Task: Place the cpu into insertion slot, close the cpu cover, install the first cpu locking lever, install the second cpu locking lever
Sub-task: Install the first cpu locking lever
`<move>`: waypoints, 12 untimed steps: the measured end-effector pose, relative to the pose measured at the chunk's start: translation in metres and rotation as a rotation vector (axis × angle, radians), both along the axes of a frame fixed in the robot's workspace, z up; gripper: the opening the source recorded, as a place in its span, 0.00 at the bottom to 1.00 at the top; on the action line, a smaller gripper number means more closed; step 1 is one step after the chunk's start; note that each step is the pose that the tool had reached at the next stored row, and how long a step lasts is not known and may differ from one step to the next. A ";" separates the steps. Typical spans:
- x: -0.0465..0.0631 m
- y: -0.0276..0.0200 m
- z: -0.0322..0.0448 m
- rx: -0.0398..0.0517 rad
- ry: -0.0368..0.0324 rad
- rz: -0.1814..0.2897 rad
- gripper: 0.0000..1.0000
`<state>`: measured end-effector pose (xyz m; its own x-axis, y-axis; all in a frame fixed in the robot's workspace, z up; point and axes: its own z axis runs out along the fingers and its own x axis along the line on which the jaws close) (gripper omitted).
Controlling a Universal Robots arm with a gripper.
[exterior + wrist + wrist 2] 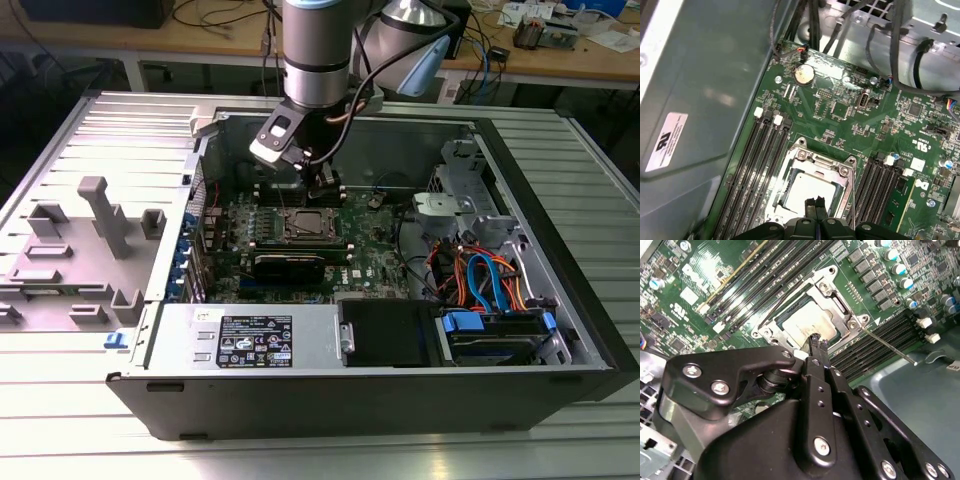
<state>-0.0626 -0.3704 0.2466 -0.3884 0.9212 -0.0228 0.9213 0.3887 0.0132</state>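
Open computer case [350,400] flat on a ridged metal tabletop [590,440], robot arm [318,50] above its green board. Printed sticker [255,340] on the silver power box well apart from the cpu [305,226], and another white sticker [667,140] on the case wall; print on both too small to read. In both wrist views, pincer [815,202] tips pressed together just above the cpu, nothing seen between them. Cpu seated in the insertion slot [785,187], framed by the cpu cover [822,161] lying flat over it. One edge of the cpu hidden behind the pincer. Thin metal lever [887,345] slanting away from the cpu across the memory slots [860,352]. Cluttered workbenches [560,50] beyond.
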 end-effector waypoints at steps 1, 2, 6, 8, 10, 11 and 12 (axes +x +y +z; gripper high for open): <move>0.000 0.0000 -0.0001 -0.0001 0.0001 0.034 0.11; -0.001 0.0000 -0.0001 0.0000 0.0000 0.058 0.11; -0.001 -0.0001 -0.0001 0.0000 0.0000 0.065 0.11; -0.001 -0.0001 -0.0001 0.0000 0.0000 0.066 0.11; -0.001 -0.0001 -0.0001 0.0000 0.0000 0.066 0.11; -0.001 -0.0001 -0.0001 0.0000 0.0000 0.066 0.11; -0.001 -0.0001 -0.0001 0.0000 0.0000 0.066 0.11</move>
<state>-0.0637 -0.3706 0.2465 -0.4482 0.8936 -0.0228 0.8937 0.4485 0.0131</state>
